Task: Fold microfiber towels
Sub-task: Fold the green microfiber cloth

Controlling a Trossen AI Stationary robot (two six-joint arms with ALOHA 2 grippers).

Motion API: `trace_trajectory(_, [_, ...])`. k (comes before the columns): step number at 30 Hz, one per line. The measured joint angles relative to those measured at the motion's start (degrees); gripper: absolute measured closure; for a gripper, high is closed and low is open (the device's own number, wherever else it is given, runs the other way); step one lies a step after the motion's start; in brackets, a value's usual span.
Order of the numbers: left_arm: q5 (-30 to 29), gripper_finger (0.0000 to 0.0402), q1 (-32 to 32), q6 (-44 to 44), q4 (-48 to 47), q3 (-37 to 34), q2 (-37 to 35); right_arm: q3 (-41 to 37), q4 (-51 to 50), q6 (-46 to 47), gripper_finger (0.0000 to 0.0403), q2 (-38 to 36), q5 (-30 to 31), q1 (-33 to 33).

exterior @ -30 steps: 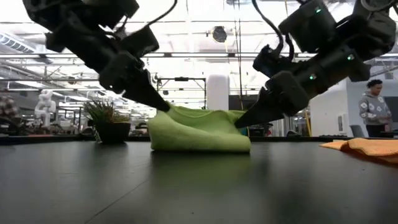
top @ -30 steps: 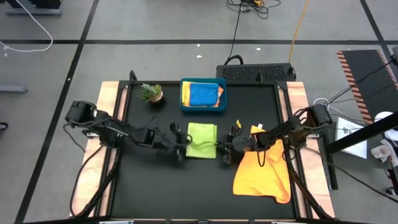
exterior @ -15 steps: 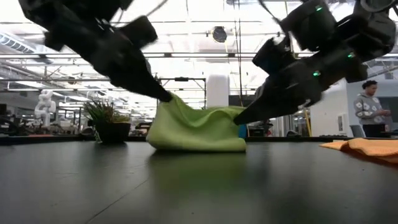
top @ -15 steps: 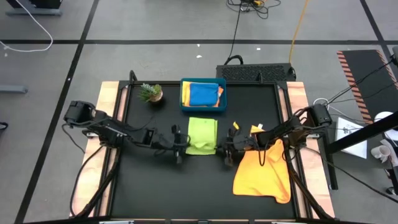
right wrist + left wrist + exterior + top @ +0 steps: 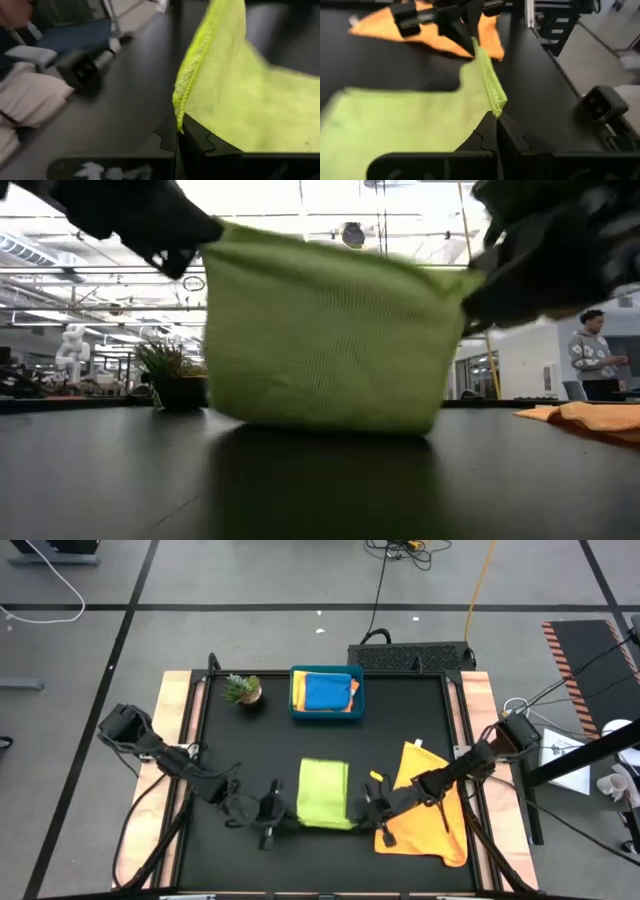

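A: How will the green towel [image 5: 324,793] handle?

B: Light and limp, I judge. It hangs as a sheet between the 2 hands, its lower fold resting on the black table [image 5: 250,740], and it sags between the grips. The looped pile looks grippy, not slippery, and nothing about it is fragile.

A: Where is it held?

B: At its 2 near corners. The left hand [image 5: 270,821] is pinched tight on 1 corner, the right hand [image 5: 372,813] clamped on the other, each right at the hemmed edge. For a cloth this soft, corners seem the best hold, since they keep the edge taut.

A: And the rest?

B: An orange towel [image 5: 424,815] lies spread and rumpled just beside the right hand. A blue towel [image 5: 326,692] sits folded in the rigid teal tray [image 5: 325,716] at the far side, with yellow and orange edges beside it. A small plant [image 5: 242,690] stands near the tray.
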Motion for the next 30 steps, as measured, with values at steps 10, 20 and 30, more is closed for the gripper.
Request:
trace_trajectory(10, [-3.4, 0.0402, 5.0, 1.4, -8.9, 0.3, 0.0, 1.0, -4.1, -0.6, 0.0403, -1.4, 7.1, -3.6])
trace_trajectory(20, [-1.0, 0.0402, 15.7, -2.6, -6.5, -6.3, 0.2, 1.0, -9.7, 1.9, 0.0403, -0.3, 6.6, -14.9])
trace_trajectory(30, [3.1, 0.0401, 20.3, -5.1, -4.5, -10.1, 0.2, 1.1, -6.6, 5.5, 0.0403, 4.7, 4.0, -18.0])
